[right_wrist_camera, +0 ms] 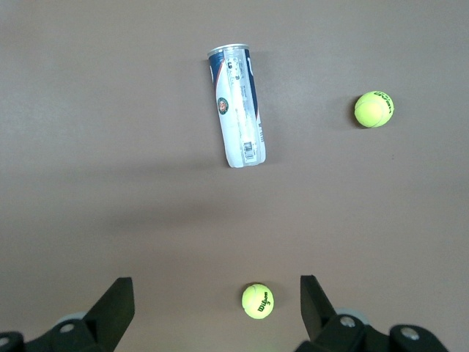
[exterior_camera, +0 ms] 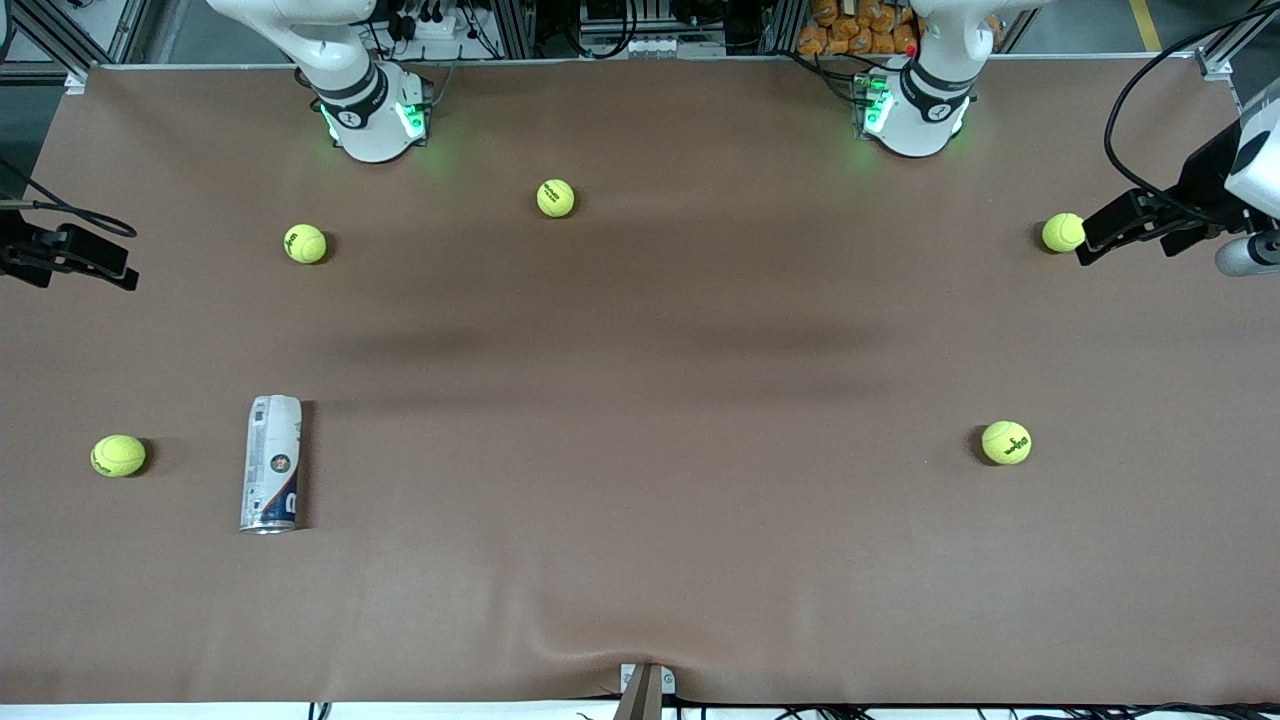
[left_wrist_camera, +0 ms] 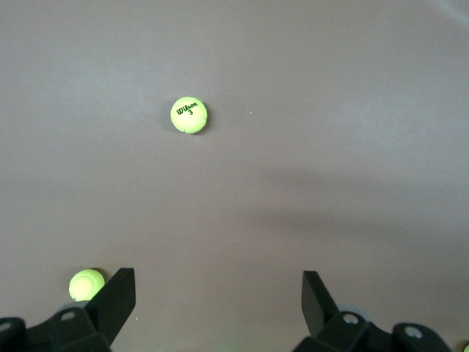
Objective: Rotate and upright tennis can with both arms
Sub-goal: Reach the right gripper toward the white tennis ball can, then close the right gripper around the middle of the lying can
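The tennis can lies on its side on the brown table, toward the right arm's end, with its silver rim pointing to the front camera. It also shows in the right wrist view, with nothing touching it. My right gripper hangs in the air at that end of the table; in its wrist view it is open and empty, well apart from the can. My left gripper hangs at the left arm's end, next to a tennis ball; in its wrist view it is open and empty.
Several yellow-green tennis balls lie scattered: one beside the can, one and one closer to the bases, and two toward the left arm's end. A clamp sits at the table's front edge.
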### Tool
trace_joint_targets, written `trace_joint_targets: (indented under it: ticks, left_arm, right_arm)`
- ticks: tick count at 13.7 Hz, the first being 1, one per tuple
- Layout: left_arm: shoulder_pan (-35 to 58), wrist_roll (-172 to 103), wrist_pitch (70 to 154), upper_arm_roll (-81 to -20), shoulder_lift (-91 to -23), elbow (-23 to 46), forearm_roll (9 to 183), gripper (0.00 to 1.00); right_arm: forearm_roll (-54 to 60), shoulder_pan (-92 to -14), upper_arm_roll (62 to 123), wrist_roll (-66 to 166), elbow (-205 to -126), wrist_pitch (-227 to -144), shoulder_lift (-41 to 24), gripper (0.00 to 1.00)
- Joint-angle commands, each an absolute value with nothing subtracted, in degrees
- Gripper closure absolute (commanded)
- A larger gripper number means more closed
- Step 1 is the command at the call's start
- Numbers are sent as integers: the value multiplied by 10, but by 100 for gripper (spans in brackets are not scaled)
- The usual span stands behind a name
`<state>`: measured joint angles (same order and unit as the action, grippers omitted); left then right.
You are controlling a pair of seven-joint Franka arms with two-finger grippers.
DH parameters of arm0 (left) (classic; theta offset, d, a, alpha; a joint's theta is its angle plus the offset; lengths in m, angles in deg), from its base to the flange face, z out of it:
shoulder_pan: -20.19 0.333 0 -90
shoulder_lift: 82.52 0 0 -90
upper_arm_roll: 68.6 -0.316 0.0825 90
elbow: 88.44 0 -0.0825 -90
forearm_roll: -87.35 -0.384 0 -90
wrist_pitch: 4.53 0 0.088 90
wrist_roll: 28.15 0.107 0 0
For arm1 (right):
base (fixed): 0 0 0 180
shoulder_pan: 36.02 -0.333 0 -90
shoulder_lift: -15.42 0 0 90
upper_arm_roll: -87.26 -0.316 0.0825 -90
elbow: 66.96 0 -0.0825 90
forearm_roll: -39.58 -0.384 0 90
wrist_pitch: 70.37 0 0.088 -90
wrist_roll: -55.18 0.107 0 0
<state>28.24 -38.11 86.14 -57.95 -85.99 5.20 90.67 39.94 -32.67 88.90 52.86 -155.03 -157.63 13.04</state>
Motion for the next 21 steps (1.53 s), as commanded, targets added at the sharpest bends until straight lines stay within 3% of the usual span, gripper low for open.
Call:
trace_joint_targets:
  ticks: [1,9,15,21]
  left_arm:
    - [288,-376,851,-579,-873,59,916,0]
    - [287,-375,850,-579,-868,47,914,0]
    - [286,-375,849,-579,-869,46,914,0]
    - [286,-375,848,-579,-869,47,914,0]
  right_arm:
    - [401,-325,888,528,-1543,-1569,132,0]
    - [398,-325,888,529,-1538,-1576,119,0]
    - [409,-323,888,526,-1523,-1590,21,0]
    - [406,-322,888,467,-1527,-1705,-77,0]
